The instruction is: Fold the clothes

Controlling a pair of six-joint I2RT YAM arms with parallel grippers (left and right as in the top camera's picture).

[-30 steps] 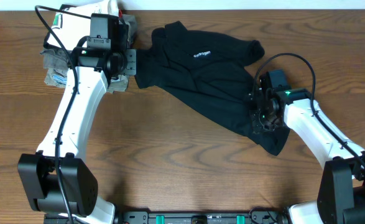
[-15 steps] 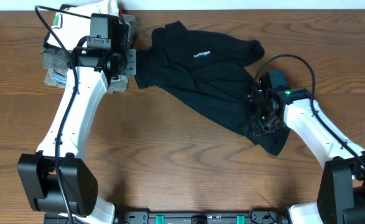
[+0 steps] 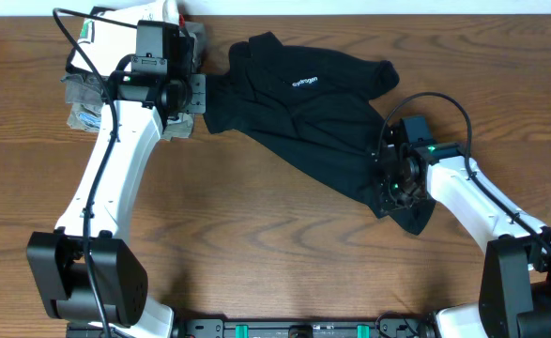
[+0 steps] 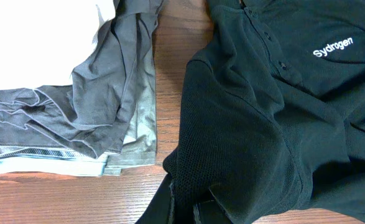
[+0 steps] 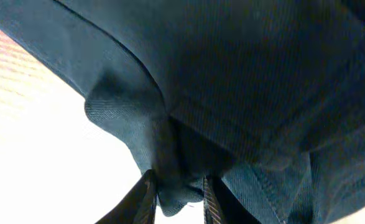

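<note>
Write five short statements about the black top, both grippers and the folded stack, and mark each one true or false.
1. The black top lies neatly folded. False: it lies spread out and rumpled on the table.
2. The right gripper pinches a bunched fold of the black top. True.
3. The lettering on the top is red. False: it is white.
4. The stack of folded garments lies apart from the black top, with bare wood between them. True.
5. The left gripper holds a white garment from the stack. False: it grips an edge of the black top.
</note>
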